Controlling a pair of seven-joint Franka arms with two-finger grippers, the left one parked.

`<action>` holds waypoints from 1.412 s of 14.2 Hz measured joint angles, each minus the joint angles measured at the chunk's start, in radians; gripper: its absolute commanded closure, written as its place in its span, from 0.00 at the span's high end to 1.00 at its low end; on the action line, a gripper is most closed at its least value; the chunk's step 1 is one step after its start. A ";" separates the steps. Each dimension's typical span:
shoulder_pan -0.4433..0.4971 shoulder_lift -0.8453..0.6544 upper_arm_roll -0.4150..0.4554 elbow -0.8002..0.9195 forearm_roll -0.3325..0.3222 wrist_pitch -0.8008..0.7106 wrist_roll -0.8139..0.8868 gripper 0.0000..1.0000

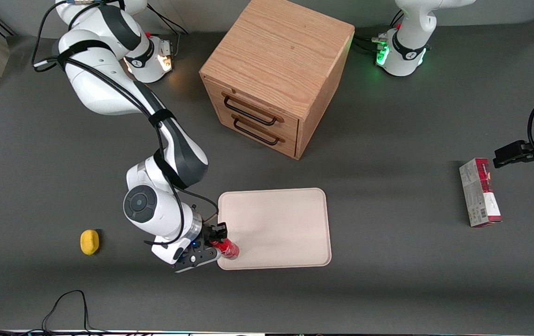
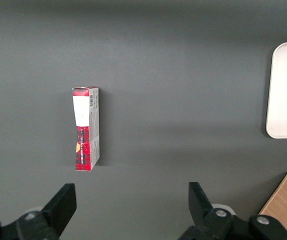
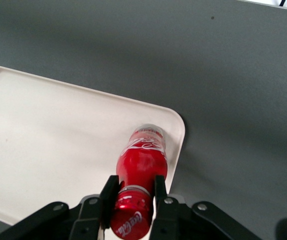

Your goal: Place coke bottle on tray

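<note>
The coke bottle (image 1: 227,248), small and red with white script and a red cap, stands upright over the tray's corner that is nearest the front camera and toward the working arm's end. My right gripper (image 1: 218,241) is shut on its neck just below the cap. In the right wrist view the gripper (image 3: 133,192) has both black pads against the bottle (image 3: 142,160), whose base is just inside the rim of the cream-white tray (image 3: 58,130). Whether the base rests on the tray (image 1: 285,219) I cannot tell. The tray's edge (image 2: 286,90) also shows in the left wrist view.
A wooden drawer cabinet (image 1: 276,79) stands farther from the front camera than the tray. A yellow lemon-like object (image 1: 89,242) lies toward the working arm's end. A red-and-grey carton (image 1: 480,192) lies toward the parked arm's end. A black cable (image 1: 66,303) loops near the front edge.
</note>
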 measured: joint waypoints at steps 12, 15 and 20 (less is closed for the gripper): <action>-0.076 -0.639 -0.243 -0.407 0.151 -0.311 0.052 1.00; -0.081 -0.896 -0.349 -0.652 0.152 -0.369 0.038 1.00; -0.081 -1.141 -0.405 -0.893 0.079 -0.386 0.011 1.00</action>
